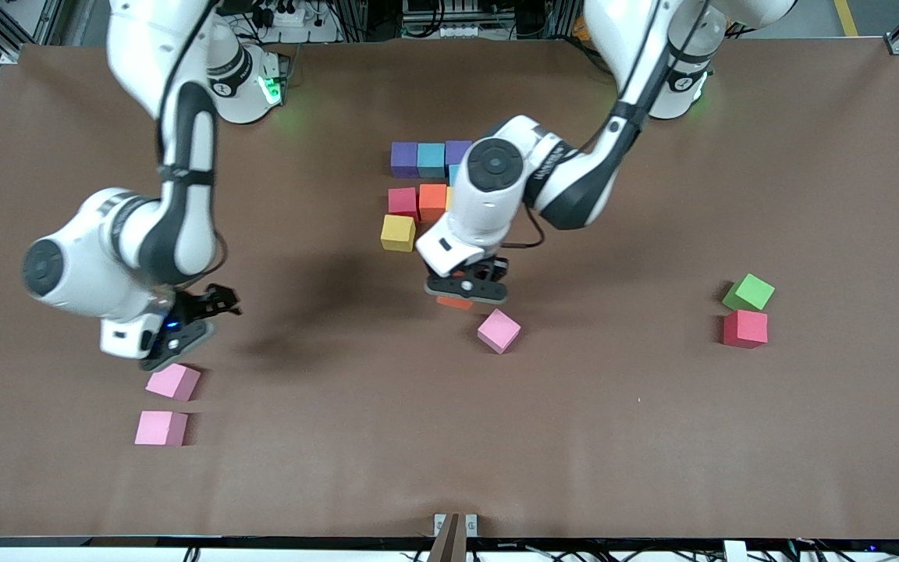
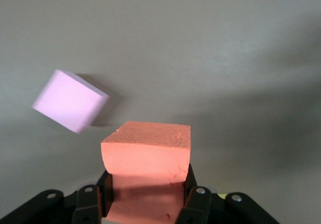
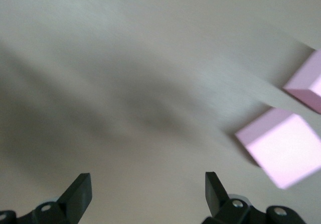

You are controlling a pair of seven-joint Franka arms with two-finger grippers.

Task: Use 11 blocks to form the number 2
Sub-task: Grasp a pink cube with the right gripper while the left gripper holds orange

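Blocks formed a partial number 2 [image 1: 421, 191] near the counter's [image 1: 652, 437] middle: a row of purple [image 1: 403, 158], cyan [image 1: 431, 159] and purple [image 1: 457, 151] cubes, then rose-red [image 1: 403, 201] and orange [image 1: 432, 200] cubes, with a yellow cube [image 1: 398, 232] nearer the front camera. The left pincer [image 1: 468, 290] was clamped on an orange block [image 2: 146, 158], over bare counter beside a tilted pink block [image 1: 499, 330]. The right pincer [image 1: 184, 324] hung with fingers apart over two pink blocks [image 1: 173, 382] [image 1: 161, 428] toward the right arm's end. Green [image 1: 748, 293] and deep red [image 1: 745, 329] cubes sat touching toward the left arm's end, wide bare counter around them.
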